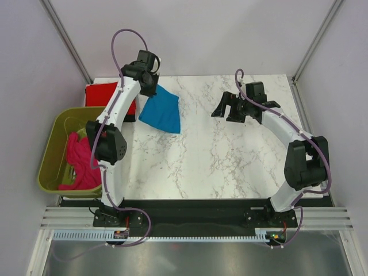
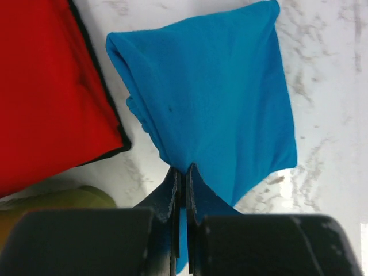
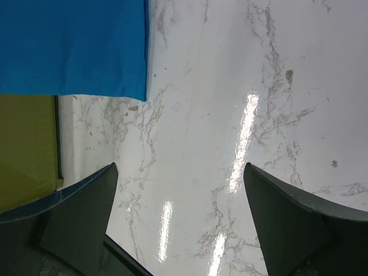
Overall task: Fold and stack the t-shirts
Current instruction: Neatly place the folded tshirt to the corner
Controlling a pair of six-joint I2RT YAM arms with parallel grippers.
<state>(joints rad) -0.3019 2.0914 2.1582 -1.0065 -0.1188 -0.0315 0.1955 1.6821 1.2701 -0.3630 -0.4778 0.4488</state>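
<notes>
**Blue t-shirt point(image 1: 163, 109) pinched at one corner by the left gripper point(image 1: 154, 87)**

Top view: the folded blue cloth hangs from the left gripper over the marble table point(image 1: 230, 155), just right of the folded red t-shirt point(image 1: 108, 95). The pink t-shirt point(image 1: 80, 161) sits crumpled in the olive tub point(image 1: 53, 150).

Left wrist view: the fingers are clamped tight on the blue fabric's edge.

Right wrist view: the right gripper point(image 3: 179, 172) is spread wide above bare marble and grips nothing.
</notes>
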